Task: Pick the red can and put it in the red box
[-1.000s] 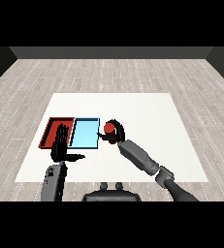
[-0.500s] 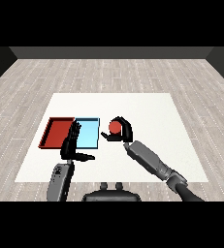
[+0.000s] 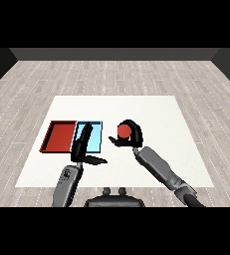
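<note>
A white table (image 3: 151,114) stands on a floor (image 3: 111,74) of pale grey planks. Two shallow trays lie on its left part, side by side and touching along one edge: a red tray (image 3: 59,137) to the left and a light blue tray (image 3: 95,130) to the right of it. An arm hides part of the blue tray, but nothing lies inside it.
</note>
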`<state>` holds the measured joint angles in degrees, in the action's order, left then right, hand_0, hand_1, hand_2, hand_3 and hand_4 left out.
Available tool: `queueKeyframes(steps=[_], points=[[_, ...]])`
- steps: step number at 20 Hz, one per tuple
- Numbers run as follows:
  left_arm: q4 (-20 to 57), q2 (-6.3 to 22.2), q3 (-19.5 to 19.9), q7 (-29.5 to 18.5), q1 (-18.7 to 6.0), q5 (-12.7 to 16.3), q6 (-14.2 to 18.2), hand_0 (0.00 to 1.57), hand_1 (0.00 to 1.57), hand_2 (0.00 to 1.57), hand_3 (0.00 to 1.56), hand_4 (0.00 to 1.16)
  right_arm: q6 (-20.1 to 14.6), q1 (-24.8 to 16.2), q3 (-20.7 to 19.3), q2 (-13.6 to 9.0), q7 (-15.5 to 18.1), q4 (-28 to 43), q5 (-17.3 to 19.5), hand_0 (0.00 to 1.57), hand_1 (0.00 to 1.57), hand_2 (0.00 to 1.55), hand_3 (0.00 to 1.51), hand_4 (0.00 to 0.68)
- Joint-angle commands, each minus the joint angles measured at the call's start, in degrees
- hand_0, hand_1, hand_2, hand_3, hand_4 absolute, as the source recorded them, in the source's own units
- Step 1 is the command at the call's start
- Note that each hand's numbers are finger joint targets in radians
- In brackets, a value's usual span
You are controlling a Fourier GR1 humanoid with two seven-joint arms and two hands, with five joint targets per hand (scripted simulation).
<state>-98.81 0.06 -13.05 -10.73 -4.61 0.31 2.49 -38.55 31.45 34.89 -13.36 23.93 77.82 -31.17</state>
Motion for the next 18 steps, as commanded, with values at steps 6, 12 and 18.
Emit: queueKeyframes(steps=[6,12,18], points=[[9.55,-0.06,-8.04,-2.84,-3.53,-0.72,8.74,0.0,0.0,0.0,0.0,0.0,5.45,-0.83,-5.78,3.28,-1.03,1.94,6.16,1.45,1.45,1.43,1.4,0.611],[15.62,-0.06,-8.95,-4.83,-5.36,2.56,10.19,0.0,0.0,0.0,0.0,0.0,4.72,-6.42,-4.88,4.77,-4.34,9.49,13.11,1.44,1.44,1.44,1.4,0.634],[22.25,-0.06,-6.25,-4.85,-11.27,6.26,7.75,0.0,0.0,0.0,0.0,0.0,10.52,-4.93,-9.76,7.94,-4.93,7.08,15.21,1.47,1.47,1.44,1.39,0.652]])
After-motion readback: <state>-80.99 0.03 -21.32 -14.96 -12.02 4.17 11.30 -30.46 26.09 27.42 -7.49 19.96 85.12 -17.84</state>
